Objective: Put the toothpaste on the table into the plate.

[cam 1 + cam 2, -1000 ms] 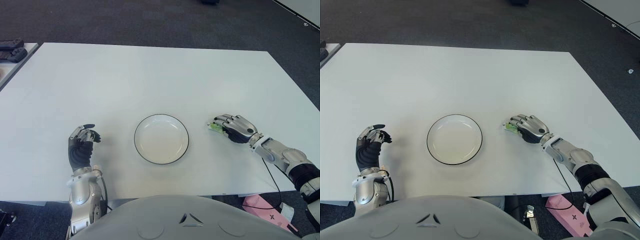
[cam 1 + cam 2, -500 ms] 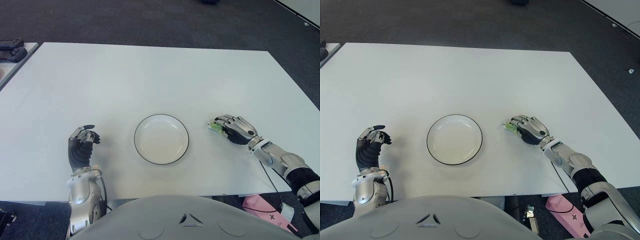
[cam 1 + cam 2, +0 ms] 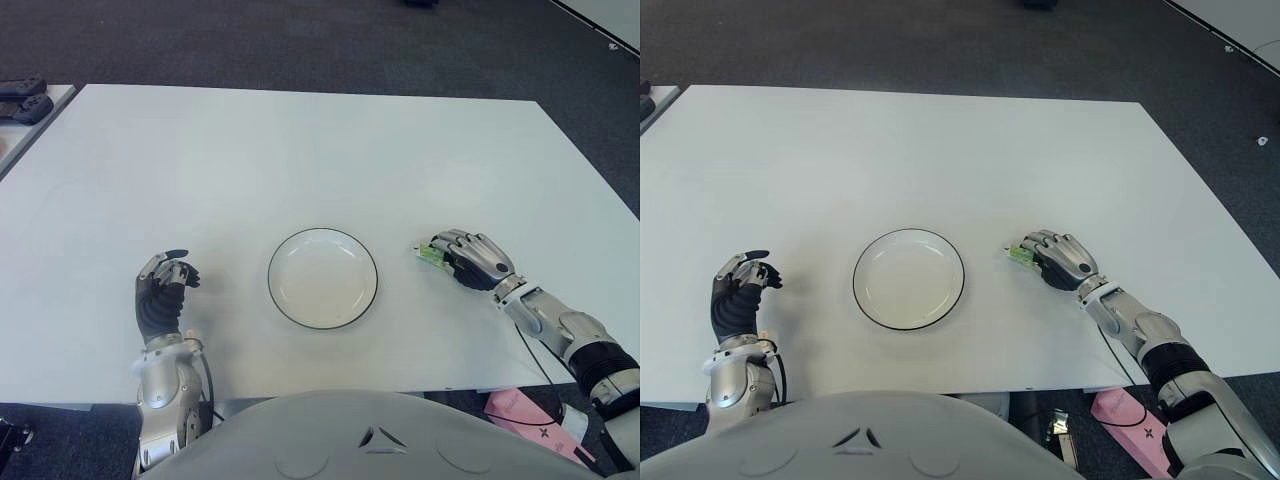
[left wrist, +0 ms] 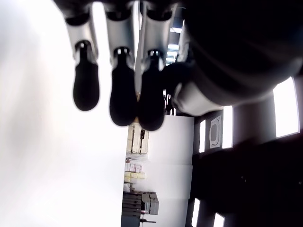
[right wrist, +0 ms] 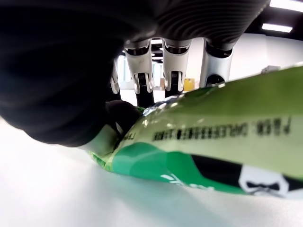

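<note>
From the head camera I see only the tip of the green toothpaste tube (image 3: 431,254) poking out past the fingertips of my right hand (image 3: 470,259); the rest of it lies hidden under the palm. In the right wrist view the tube runs out of the picture at one edge, so its full length and cap end are not shown. Its small printed line is too fine for me to read. I cannot confirm from either view whether the right fingers (image 5: 174,66) press on the tube or only arch over it. In the left wrist view the palm of my left hand (image 3: 163,293) blocks a large part of the picture.
</note>
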Controlling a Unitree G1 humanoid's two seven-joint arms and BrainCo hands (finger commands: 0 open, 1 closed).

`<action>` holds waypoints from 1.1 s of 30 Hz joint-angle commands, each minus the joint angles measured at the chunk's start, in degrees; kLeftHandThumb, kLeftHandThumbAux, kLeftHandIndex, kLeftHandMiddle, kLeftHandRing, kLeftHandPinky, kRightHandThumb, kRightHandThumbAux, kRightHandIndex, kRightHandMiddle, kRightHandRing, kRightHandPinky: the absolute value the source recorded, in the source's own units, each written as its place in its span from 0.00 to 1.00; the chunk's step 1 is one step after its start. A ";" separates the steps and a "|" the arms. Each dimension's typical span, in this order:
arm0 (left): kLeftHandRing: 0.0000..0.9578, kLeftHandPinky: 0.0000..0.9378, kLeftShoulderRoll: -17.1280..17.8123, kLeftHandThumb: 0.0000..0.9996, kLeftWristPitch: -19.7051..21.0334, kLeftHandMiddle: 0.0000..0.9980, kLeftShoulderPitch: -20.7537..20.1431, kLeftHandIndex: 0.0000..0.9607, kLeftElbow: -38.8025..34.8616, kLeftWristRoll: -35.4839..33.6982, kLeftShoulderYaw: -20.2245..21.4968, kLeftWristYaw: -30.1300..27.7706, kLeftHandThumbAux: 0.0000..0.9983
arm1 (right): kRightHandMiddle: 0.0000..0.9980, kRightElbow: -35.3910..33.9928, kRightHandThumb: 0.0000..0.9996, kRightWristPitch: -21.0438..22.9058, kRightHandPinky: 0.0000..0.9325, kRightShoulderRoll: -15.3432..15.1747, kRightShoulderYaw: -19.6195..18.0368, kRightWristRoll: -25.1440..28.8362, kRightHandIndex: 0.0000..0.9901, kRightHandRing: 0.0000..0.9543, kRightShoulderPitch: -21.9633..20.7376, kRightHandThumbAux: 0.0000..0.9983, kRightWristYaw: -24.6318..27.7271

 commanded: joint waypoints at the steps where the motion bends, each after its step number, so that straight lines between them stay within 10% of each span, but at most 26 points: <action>1: 0.67 0.64 -0.31 0.70 -0.25 0.66 -0.58 0.45 0.67 0.27 -0.01 -0.34 0.72 | 0.89 -1.75 0.74 2.22 0.93 1.50 -2.08 0.96 0.44 0.92 0.36 0.71 1.95; 33: 0.67 0.64 -0.69 0.70 -3.28 0.66 -2.08 0.45 3.72 0.28 -0.46 -0.44 0.72 | 0.89 -10.69 0.74 5.67 0.94 8.66 -13.82 2.85 0.44 0.93 -0.33 0.71 -4.12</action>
